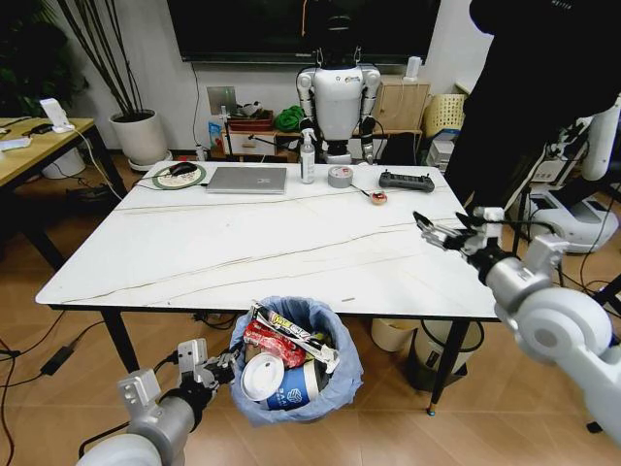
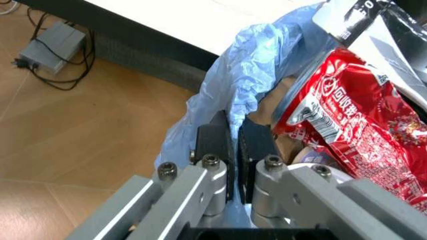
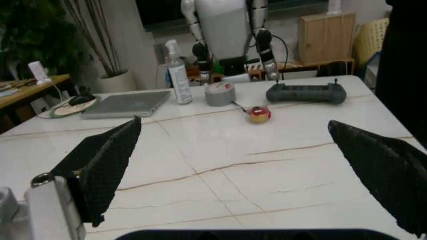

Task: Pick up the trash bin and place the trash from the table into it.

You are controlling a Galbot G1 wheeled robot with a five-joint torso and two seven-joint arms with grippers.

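With its fingers pinched on the bag rim, the left gripper (image 2: 232, 150) steadies the filled trash bin (image 1: 296, 361) beside the table (image 1: 194, 252), the right gripper (image 1: 448, 231) spread empty above.

– what's behind?
– a pale wall (image 1: 146, 49) with a dark wide screen (image 1: 291, 27), a white round planter (image 1: 141, 136) holding tall stems.
– and the floor?
– warm brown wood-look flooring (image 1: 49, 311); a wooden-topped side desk (image 1: 39, 146) stands left.
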